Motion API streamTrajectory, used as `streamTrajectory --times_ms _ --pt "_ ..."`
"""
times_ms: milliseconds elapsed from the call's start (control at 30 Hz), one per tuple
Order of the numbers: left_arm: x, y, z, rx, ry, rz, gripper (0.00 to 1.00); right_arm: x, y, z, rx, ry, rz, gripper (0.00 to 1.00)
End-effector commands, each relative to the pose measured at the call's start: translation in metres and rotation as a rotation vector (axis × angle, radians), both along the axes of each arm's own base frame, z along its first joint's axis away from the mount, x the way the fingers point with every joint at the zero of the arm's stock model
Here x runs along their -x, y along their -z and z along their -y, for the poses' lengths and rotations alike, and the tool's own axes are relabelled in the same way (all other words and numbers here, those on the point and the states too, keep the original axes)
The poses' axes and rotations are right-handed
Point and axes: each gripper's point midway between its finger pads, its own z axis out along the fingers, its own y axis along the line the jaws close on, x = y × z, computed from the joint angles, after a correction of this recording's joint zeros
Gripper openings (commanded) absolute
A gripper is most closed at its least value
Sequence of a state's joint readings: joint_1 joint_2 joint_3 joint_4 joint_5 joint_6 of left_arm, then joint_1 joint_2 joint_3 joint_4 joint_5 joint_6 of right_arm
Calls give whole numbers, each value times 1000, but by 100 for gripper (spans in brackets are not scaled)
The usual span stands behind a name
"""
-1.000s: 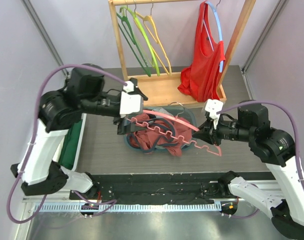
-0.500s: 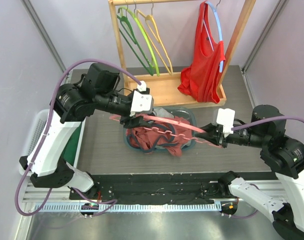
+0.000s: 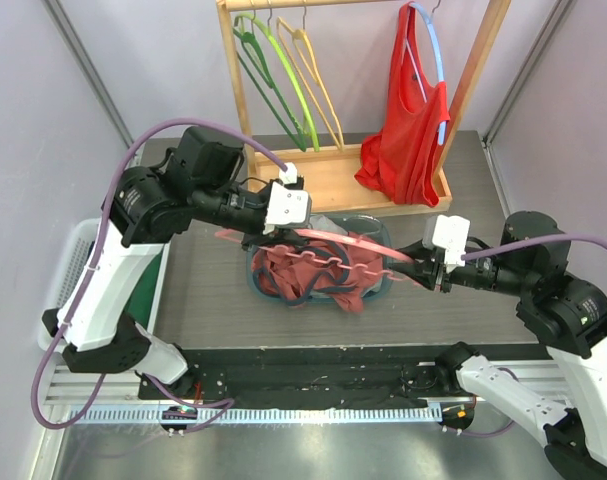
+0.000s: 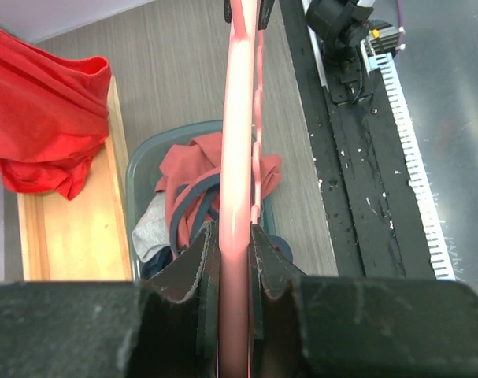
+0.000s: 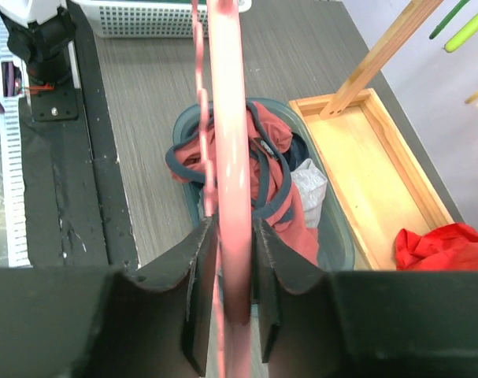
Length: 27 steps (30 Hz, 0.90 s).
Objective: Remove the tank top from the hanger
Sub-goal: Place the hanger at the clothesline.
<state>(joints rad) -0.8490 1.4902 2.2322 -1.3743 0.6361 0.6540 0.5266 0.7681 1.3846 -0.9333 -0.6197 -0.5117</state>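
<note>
Pink hanger (image 3: 338, 240) is running 9-to-3 o'clock; left gripper (image 4: 233, 240) and right gripper (image 5: 233, 236) are pinching opposite ends; tank top (image 3: 298, 272) is bunching under its middle.

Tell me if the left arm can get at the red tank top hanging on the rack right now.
Probably not yet: the left hand is shut on the pink hanger over the basket, so it must release that first.
</note>
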Motion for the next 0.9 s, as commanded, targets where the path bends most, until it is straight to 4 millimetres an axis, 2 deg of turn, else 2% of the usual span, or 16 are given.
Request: streamTrajectory --times_ms 0,133,300,500,633,867 --pt "10 -19 -13 28 -20 26 0 0 -22 -2 -85 8 78 35" --pt "20 -29 -24 47 -14 50 0 8 -22 5 -92 21 86 40" --pt "28 -30 -33 53 6 45 0 21 -17 10 -86 17 55 45" --pt "34 -29 -41 50 25 60 0 36 -6 18 -69 12 7 45" --pt "43 -33 -46 66 56 54 0 39 0 20 -62 20 -15 37" --pt "42 -43 -52 100 35 73 0 46 0 18 -78 3 -61 19"
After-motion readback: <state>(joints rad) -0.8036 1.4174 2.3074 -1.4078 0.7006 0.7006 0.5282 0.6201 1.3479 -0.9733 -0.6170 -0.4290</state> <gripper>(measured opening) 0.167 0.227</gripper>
